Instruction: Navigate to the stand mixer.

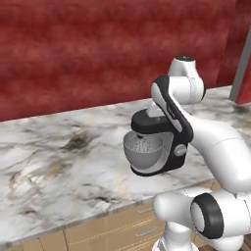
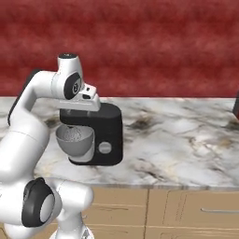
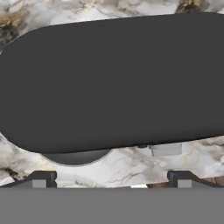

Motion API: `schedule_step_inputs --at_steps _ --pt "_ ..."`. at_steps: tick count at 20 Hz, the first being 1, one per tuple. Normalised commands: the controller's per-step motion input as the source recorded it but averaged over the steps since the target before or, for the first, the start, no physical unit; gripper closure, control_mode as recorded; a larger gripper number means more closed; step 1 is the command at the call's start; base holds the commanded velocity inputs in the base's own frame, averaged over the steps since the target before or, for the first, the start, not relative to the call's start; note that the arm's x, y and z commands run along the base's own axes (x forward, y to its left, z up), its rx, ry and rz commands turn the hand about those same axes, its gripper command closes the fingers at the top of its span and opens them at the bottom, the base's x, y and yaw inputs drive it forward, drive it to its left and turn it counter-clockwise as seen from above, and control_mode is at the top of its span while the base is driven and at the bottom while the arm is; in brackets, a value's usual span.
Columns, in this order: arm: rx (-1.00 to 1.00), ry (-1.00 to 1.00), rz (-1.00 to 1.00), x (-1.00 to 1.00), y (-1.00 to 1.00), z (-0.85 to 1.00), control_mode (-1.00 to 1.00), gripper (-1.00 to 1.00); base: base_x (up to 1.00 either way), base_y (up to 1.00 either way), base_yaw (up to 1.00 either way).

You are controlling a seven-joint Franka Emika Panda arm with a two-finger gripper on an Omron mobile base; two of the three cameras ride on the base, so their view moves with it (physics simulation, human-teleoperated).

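The stand mixer (image 1: 169, 156) stands on the marble counter (image 1: 59, 162), black with a rounded head over a silver-grey bowl (image 1: 142, 151) and a grey side knob. It also stands in front of my arm (image 2: 106, 135). My gripper (image 2: 78, 111) hovers directly above the mixer's head, pointing down. From the hand camera, the mixer's dark head (image 3: 113, 83) spans nearly the whole width, with the bowl's rim peeking out beneath it. The gripper (image 3: 113, 180) is open, its fingertips (image 3: 43, 177) far apart and nothing between them.
A dark red wall (image 1: 98, 49) backs the counter (image 2: 186, 140). Wooden drawers (image 2: 186, 207) run under the counter's front edge. A grey upright post (image 1: 241, 63) stands at the far right. A dark object (image 2: 236, 108) sits at the right edge.
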Motion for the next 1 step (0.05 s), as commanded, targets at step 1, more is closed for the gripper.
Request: schedule_step_inputs --at_steps 1 --pt "0.0 0.0 0.0 0.0 0.0 0.0 1.0 -1.0 0.31 -0.18 0.06"
